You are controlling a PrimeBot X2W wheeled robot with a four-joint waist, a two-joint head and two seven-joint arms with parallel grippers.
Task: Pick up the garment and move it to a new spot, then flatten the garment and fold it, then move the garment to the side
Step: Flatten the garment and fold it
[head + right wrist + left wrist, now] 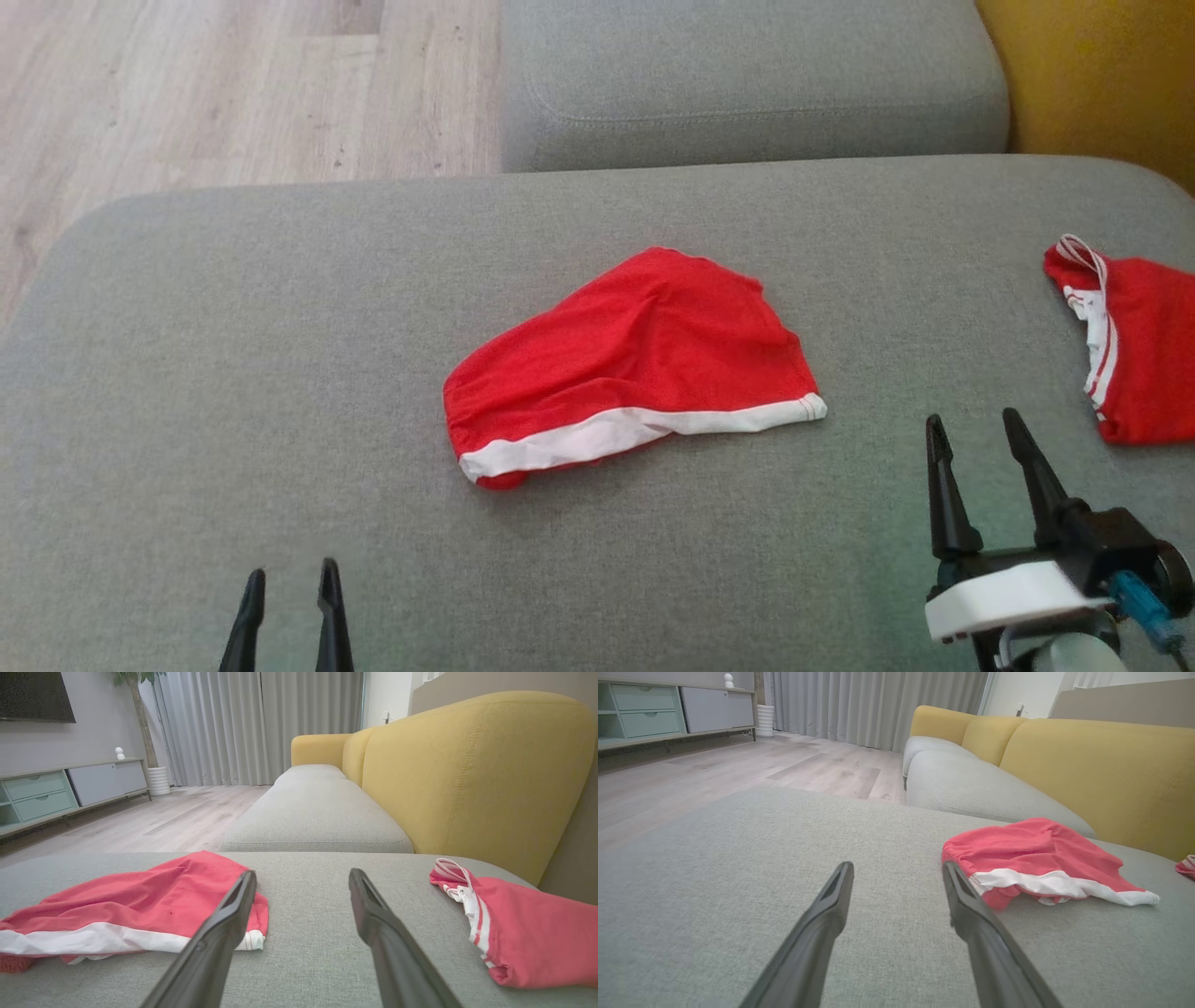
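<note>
Red garment lies about mid-surface on the grey seat cushion, bunched into a rough wedge. Its white band runs along the near side and a gathered red end points toward the cushion's left edge. A second red garment sits at the right edge, well apart from the first, and should not be mistaken for the target. Left gripper hovers by the near edge, left of the garment, fingers spread with nothing between them. Right gripper hovers toward the right edge, between the two garments, likewise spread and empty. Neither touches cloth. Judgement: the pickup looks to be the step in hand, since the piece is rumpled rather than laid flat. To do it well, send each gripper to its own end of the white band, which is the firmest and most visible edge. Come in low and close on every layer there, not only the top one. The fabric looks thin and limp, so a single-point grab would likely let it slump into a ball. Lifting both ends together should let it hang open. Keep the right arm's path off the second garment. Pick a landing spot with bare cushion on all sides for flattening. Pressing the fingertips deep into the soft cushion risks snagging.
</note>
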